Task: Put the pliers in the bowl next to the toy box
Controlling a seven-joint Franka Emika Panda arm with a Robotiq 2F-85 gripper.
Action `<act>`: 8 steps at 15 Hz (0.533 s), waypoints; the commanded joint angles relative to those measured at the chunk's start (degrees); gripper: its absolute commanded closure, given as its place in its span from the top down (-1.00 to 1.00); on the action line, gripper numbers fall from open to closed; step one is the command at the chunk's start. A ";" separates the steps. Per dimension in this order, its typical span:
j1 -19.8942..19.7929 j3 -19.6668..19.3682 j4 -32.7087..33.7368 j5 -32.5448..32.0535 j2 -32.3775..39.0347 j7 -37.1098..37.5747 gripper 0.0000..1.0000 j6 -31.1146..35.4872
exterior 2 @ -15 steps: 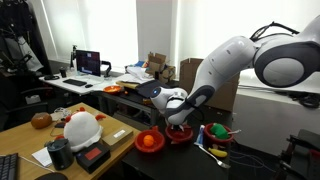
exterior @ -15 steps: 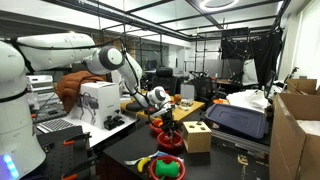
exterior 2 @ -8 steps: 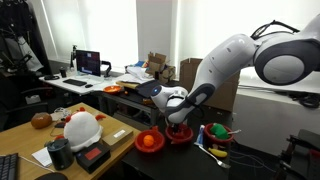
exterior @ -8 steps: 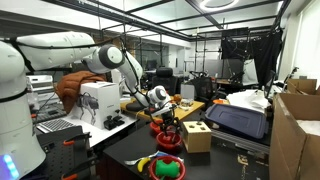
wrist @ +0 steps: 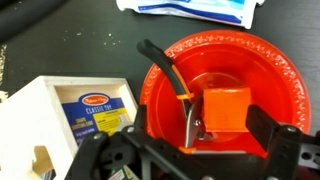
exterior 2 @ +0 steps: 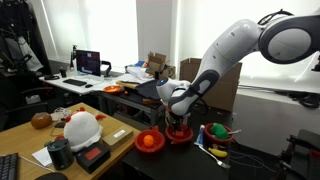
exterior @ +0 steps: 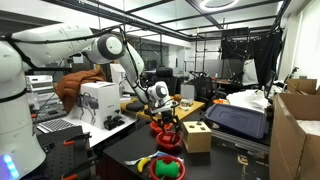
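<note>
End effector (wrist: 195,147) is seen with jaws spread wide, nothing held, hanging over the red bowl (wrist: 275,60). Pliers (wrist: 165,65) are lying inside the bowl at centre of the wrist view, beside an orange block (wrist: 225,108). Toy box (wrist: 70,110) is at lower left, just beside the bowl. Placement is judged done. A straight lift clear of the rim is called for next. Arm (exterior 2: 230,45) is arched down from upper right in an exterior view.

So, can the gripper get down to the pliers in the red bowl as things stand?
Probably yes: the open gripper hangs right above the bowl, and the pliers lie uncovered inside. Only the orange block beside them may crowd the fingers.
</note>
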 commanded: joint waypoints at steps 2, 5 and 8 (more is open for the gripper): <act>-7.64 8.48 -12.63 4.85 -11.04 -3.46 1.00 -1.00; -12.54 12.97 -17.35 10.50 -15.55 -4.06 1.00 -1.44; -16.55 16.21 -23.21 16.55 -20.72 -3.94 1.00 0.83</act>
